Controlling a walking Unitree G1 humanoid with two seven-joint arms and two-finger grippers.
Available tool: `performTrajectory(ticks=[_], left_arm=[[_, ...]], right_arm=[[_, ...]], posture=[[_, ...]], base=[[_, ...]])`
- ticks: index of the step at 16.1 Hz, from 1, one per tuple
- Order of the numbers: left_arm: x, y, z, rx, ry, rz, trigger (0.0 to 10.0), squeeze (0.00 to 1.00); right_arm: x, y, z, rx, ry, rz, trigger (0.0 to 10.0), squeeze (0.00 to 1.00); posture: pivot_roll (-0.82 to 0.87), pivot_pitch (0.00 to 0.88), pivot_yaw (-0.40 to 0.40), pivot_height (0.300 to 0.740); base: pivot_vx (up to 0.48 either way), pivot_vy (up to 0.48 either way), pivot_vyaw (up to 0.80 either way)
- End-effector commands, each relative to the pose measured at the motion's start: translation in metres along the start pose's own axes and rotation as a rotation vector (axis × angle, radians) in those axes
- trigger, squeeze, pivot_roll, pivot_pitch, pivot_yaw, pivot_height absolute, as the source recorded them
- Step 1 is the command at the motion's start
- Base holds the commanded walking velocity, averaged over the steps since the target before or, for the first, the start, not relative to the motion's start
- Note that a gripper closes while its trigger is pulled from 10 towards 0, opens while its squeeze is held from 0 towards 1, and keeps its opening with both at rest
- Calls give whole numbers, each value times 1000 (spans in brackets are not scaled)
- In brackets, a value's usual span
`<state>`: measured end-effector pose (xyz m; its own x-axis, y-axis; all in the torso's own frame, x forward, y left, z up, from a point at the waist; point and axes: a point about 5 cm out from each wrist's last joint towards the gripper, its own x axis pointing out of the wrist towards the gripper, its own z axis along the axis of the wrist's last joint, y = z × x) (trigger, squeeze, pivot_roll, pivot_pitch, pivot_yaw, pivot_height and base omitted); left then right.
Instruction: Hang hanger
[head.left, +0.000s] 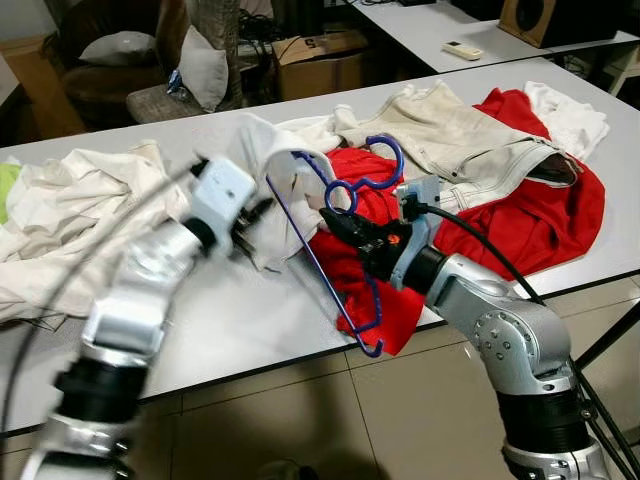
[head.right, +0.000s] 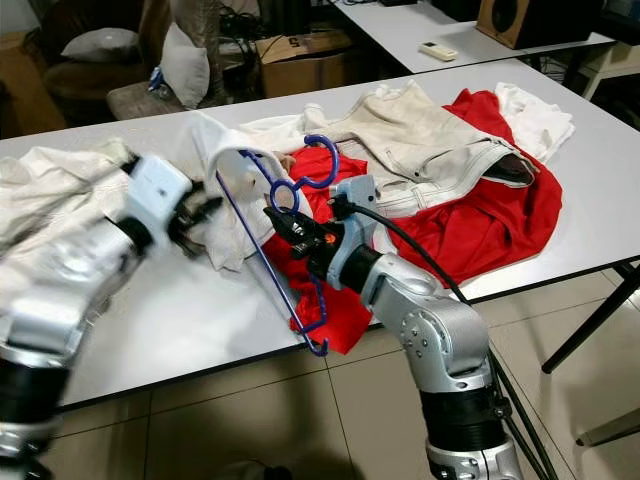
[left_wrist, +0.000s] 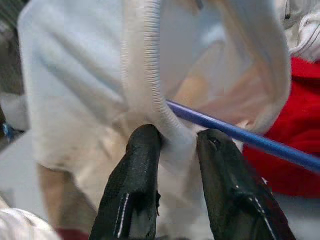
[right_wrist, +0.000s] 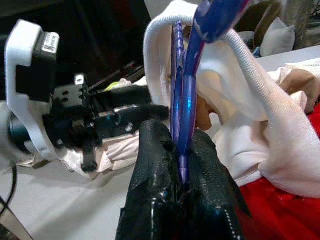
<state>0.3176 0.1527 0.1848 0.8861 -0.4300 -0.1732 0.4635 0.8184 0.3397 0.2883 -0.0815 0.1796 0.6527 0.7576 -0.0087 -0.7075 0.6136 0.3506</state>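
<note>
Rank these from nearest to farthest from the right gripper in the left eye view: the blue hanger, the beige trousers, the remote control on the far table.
1. Blue hanger: clamped in the right gripper, over the table's near edge.
2. Beige trousers: behind the gripper, spread over the red garment toward the robot's right.
3. Remote control: on the separate far table, well beyond the clothes.
</note>
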Motion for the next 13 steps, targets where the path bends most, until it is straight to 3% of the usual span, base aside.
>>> performTrajectory(ticks=[1, 3, 4, 5, 8, 13], left_arm=[[-2, -2, -3, -83, 19, 75, 10000, 0], [-2, -4, -7, -125, 41, 121, 10000, 0], [-2, -4, -9, -171, 43, 157, 4157, 0], [-2, -4, -10, -217, 38, 174, 0, 0], [0, -8, -12, -335, 15, 184, 0, 0], [2, -17, -10, -424, -42, 136, 0, 0]], right_arm=[[2, 4, 6, 0, -16, 17, 10000, 0], [2, 4, 7, -1, -17, 18, 10000, 0], [2, 4, 8, -2, -19, 18, 10000, 0], [2, 3, 8, -4, -20, 17, 10000, 0], [3, 3, 8, -4, -23, 15, 10000, 0], [3, 3, 9, -1, -30, 13, 10000, 0]], posture=[[-38, 0, 114, 740], [-41, 0, 114, 740], [-42, 0, 115, 740], [-42, 0, 115, 740], [-44, 0, 119, 740], [-47, 0, 124, 740]], base=[[0, 0, 0], [0, 0, 0], [0, 0, 0], [0, 0, 0], [0, 0, 0], [0, 0, 0]])
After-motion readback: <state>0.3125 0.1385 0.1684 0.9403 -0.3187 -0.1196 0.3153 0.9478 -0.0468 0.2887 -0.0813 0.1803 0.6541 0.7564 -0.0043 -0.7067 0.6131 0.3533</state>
